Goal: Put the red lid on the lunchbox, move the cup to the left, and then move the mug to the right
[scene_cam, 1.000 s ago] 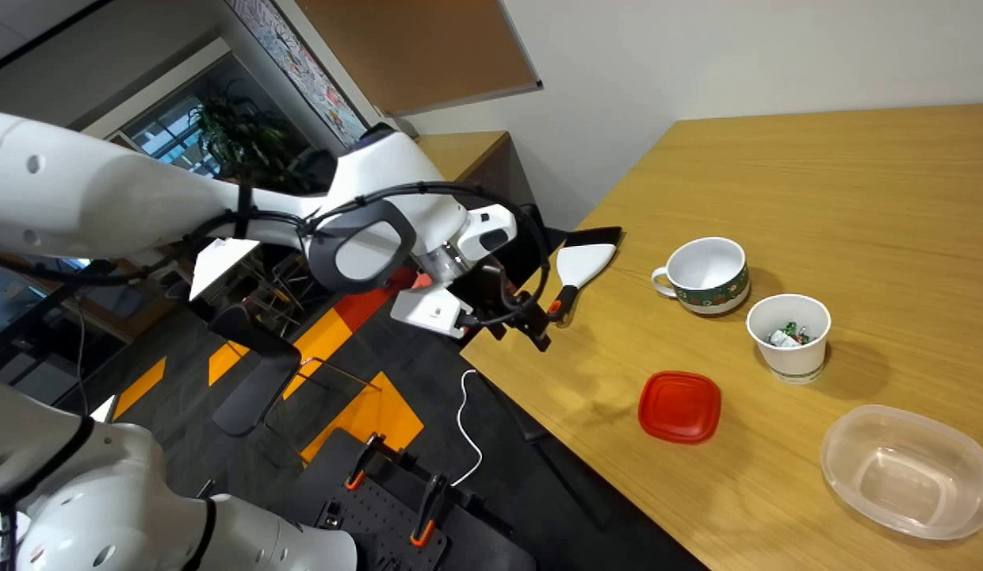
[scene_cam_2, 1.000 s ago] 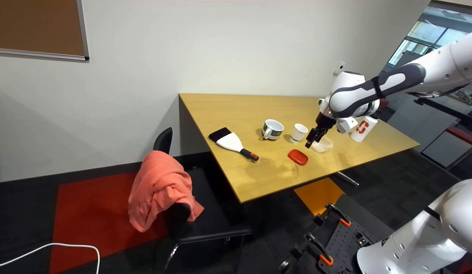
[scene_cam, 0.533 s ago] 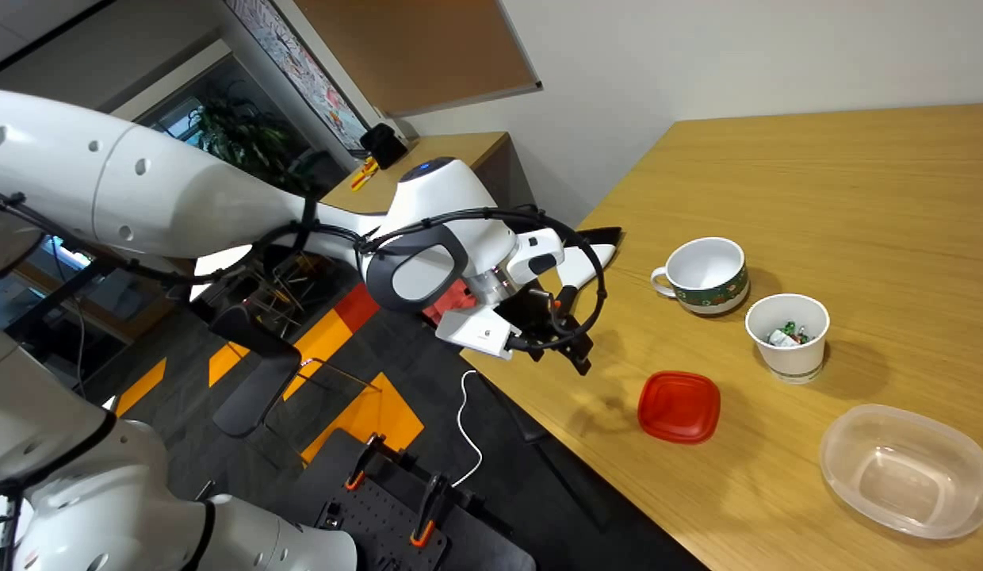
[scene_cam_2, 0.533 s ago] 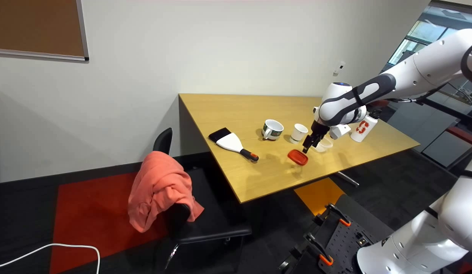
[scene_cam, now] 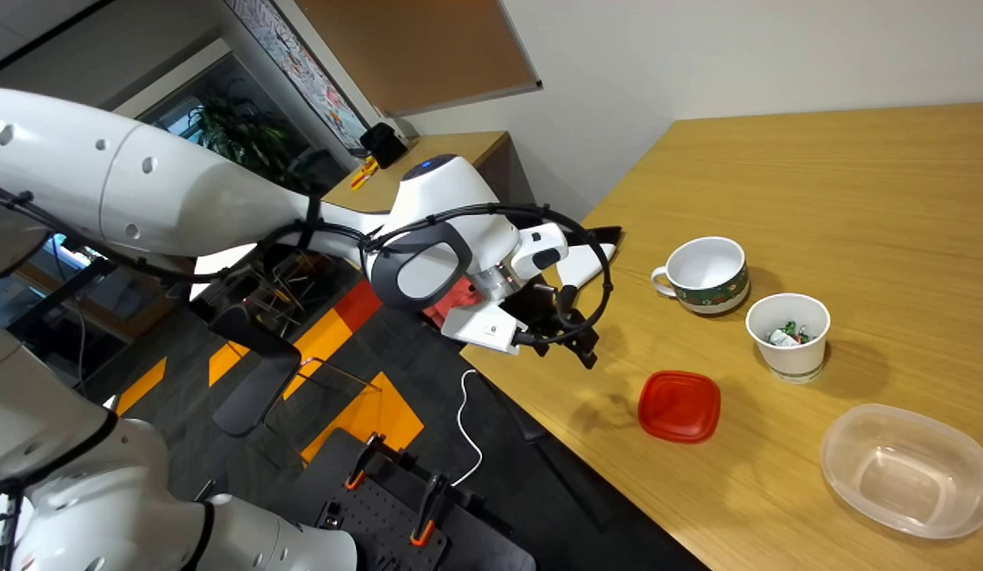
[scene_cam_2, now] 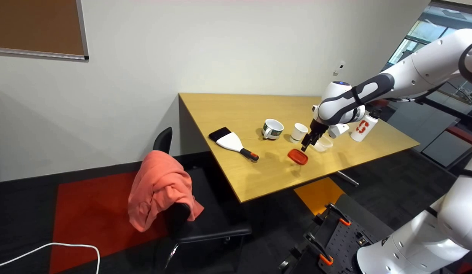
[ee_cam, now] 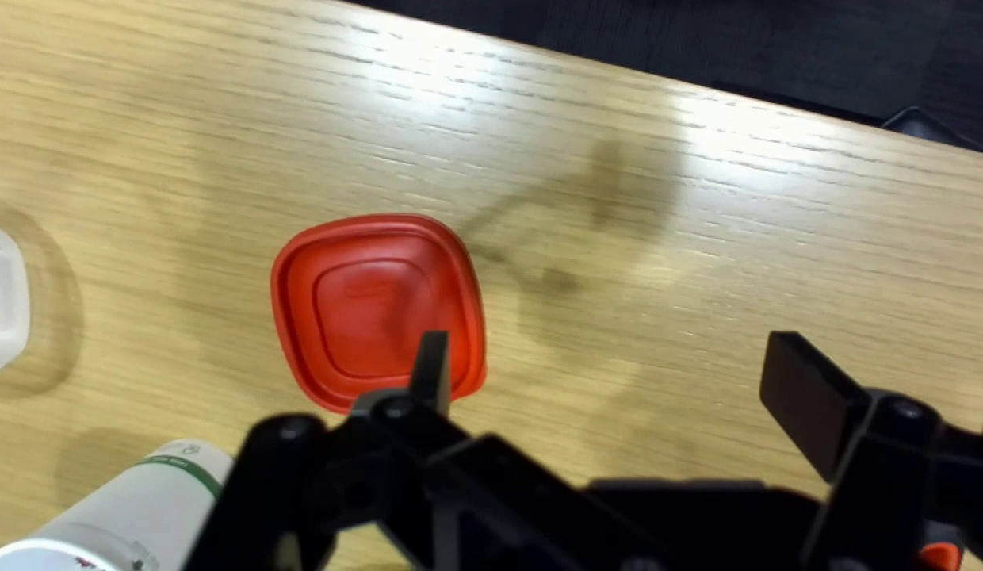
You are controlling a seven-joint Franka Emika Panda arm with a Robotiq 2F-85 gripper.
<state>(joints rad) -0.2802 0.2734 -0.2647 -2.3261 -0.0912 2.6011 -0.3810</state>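
Two fingers (ee_cam: 812, 404) of the gripper (ee_cam: 609, 361) stand wide apart above the wood-grained table (ee_cam: 182, 159), and in the wrist view one of them covers part of the lower edge of the red lid (ee_cam: 369, 309). The lunchbox (ee_cam: 0, 301) shows there only as a pale corner at the left edge. The cup (ee_cam: 135, 507) is cut by the bottom edge at its mouth, its side partly behind the gripper; an orange patch (ee_cam: 942, 555) low on the right is too little to name. In an exterior view the gripper and a white housing (scene_cam_2: 338, 130) block part of the lunchbox. In an exterior view the gripper and a black cable (scene_cam: 491, 208) hide much of the handle of a white-bladed tool (scene_cam: 577, 268). Bits (scene_cam: 786, 335) of green and white inside the cup are too small to make out. The red lid, lying flat near the cup and apart from the lunchbox, is bright plastic, square with rounded corners, a raised rim and an inset square. The lunchbox is see-through and rounded-rectangular. The cup is white and tapering, with thin green lines near its base; the mug (scene_cam: 705, 276) near it is wide, with a patterned green band and a side handle. A coral cloth (scene_cam_2: 160, 186) hangs in folds over a black chair (scene_cam_2: 213, 213)
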